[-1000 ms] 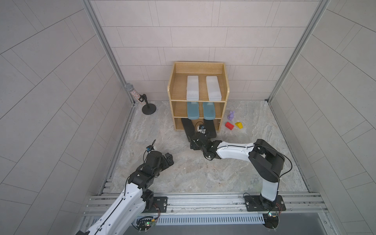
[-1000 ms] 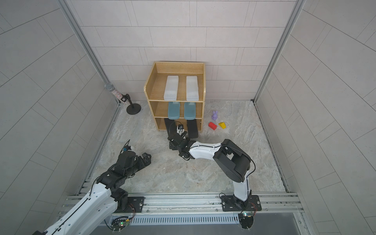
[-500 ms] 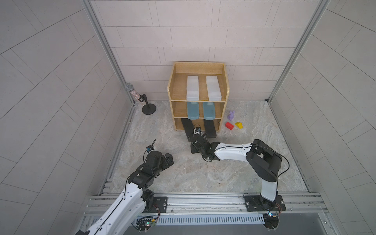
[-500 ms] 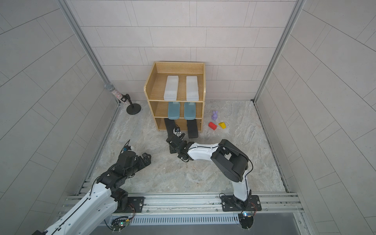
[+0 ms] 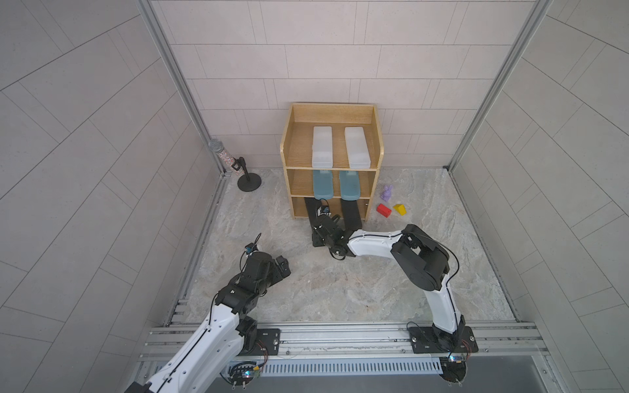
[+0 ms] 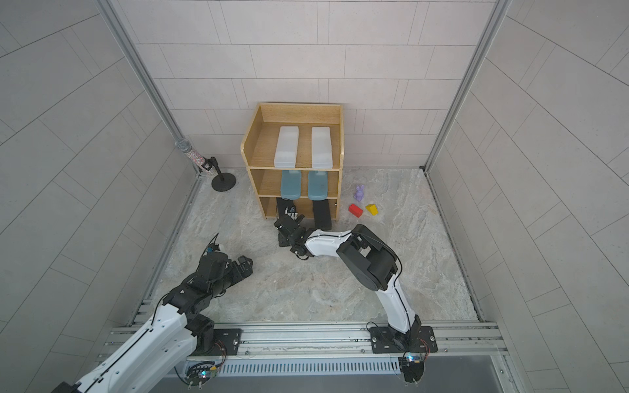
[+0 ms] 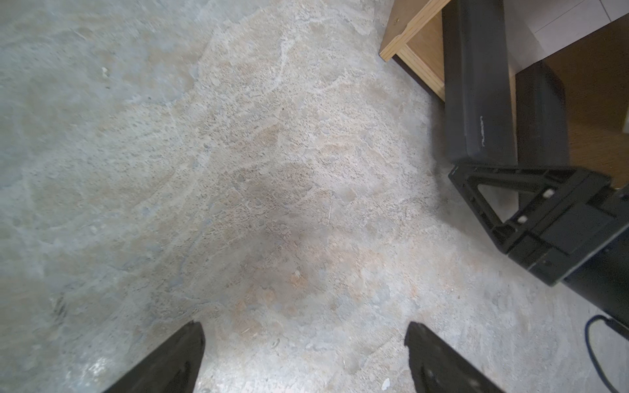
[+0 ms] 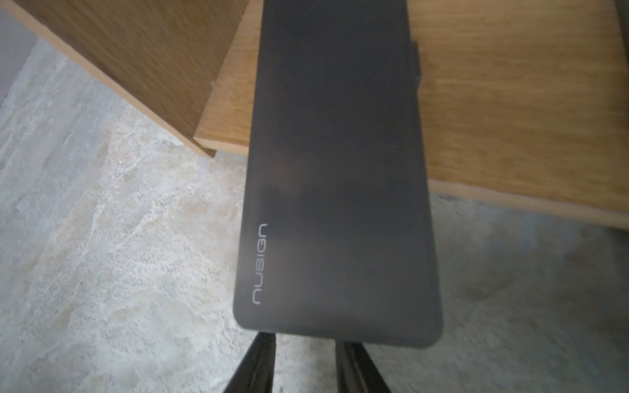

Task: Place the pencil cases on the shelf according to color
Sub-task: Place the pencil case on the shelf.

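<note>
far left, a glittery microphone (image 5: 221, 157) on its stand by the wall, out of play. next in, the left gripper (image 7: 304, 330) hangs low over the bare floor (image 7: 238, 153), fingers spread wide, nothing in them, well apart from the shelf (image 5: 285, 149).

now the shelf. up top, the left white case (image 5: 322, 146) beside the right white case (image 5: 356, 146). on the middle level, the left teal case (image 5: 322, 185) beside the right teal case (image 5: 349, 185).

the bottom level is where the action is. the left black case (image 8: 340, 170) lies flat, its far part on the bottom board, its near end sticking out past the front lip over the floor. the right gripper (image 8: 304, 343) is drawn shut right at that near short edge, not clamped round the case as far as i can see.

so the case lies dead ahead of it, long axis running straight into the shelf. that looks like a push home along that line, and the right arm is plainly the nearer.

room is tight on one side, with the shelf's side wall close beside the case. on the other there's a gap to the right black case (image 5: 352, 217), which also overhangs. any skew could catch the wall.

furthest right, a purple figure (image 5: 386, 192), a red block (image 5: 384, 210) and a yellow block (image 5: 400, 209), near the shelf's side.
</note>
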### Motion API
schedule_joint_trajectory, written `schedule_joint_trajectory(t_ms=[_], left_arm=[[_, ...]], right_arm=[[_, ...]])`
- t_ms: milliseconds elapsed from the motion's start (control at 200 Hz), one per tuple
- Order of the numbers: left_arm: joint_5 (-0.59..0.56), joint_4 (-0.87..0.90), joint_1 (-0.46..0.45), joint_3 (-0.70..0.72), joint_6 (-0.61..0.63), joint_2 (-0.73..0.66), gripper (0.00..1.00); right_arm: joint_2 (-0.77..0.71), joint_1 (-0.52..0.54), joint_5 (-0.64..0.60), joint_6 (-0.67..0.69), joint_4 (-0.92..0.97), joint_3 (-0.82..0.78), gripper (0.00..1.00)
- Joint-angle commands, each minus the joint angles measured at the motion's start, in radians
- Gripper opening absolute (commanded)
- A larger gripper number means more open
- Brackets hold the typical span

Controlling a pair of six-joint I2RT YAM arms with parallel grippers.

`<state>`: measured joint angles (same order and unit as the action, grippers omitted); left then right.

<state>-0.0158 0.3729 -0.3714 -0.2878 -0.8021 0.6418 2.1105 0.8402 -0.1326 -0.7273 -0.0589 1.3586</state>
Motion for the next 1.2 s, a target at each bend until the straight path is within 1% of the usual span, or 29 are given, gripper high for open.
schedule_joint_trajectory(t_ms=[0,320,455,540,580,605,665,790,866,916,1026,1051,1136,1196], left_arm=[[-0.019,0.006,0.006,-0.027,0.021,-0.002,1.0],[-0.021,0.009,0.006,-0.031,0.023,-0.005,1.0],[-0.024,0.034,0.006,-0.052,0.026,-0.012,1.0],[-0.031,0.057,0.006,-0.071,0.025,-0.023,1.0],[-0.036,0.066,0.006,-0.078,0.022,-0.032,1.0],[-0.039,0.071,0.006,-0.081,0.02,-0.036,1.0],[-0.057,0.084,0.006,-0.092,0.012,-0.05,1.0],[-0.096,0.087,0.004,-0.114,0.004,-0.082,1.0],[-0.139,0.076,0.005,-0.129,0.012,-0.093,1.0],[-0.174,0.066,0.004,-0.142,0.026,-0.096,1.0],[-0.259,0.01,0.005,-0.156,0.072,-0.088,1.0],[-0.28,-0.009,0.005,-0.16,0.116,-0.081,1.0],[-0.369,-0.067,0.004,-0.174,0.209,-0.046,1.0],[-0.427,-0.119,0.005,-0.185,0.303,-0.015,1.0]], right_arm=[[0.03,-0.004,0.012,0.014,-0.009,0.038,0.34],[0.047,-0.025,0.033,0.01,-0.054,0.07,0.34],[0.01,-0.025,0.063,0.022,-0.096,0.025,0.37],[-0.047,-0.018,0.062,0.032,-0.129,-0.046,0.43],[-0.078,-0.015,0.061,0.033,-0.138,-0.079,0.48],[-0.096,-0.013,0.06,0.035,-0.144,-0.1,0.52],[-0.145,-0.008,0.059,0.039,-0.158,-0.158,0.66],[-0.273,0.006,0.045,0.063,-0.179,-0.301,0.87],[-0.373,0.008,0.002,0.083,-0.176,-0.398,1.0],[-0.458,0.008,-0.043,0.099,-0.165,-0.467,1.0],[-0.66,0.0,-0.224,0.154,-0.086,-0.596,1.0],[-0.705,-0.006,-0.262,0.172,-0.065,-0.618,1.0],[-0.856,-0.049,-0.4,0.217,0.032,-0.672,1.0],[-0.959,-0.117,-0.428,0.261,0.07,-0.709,1.0]])
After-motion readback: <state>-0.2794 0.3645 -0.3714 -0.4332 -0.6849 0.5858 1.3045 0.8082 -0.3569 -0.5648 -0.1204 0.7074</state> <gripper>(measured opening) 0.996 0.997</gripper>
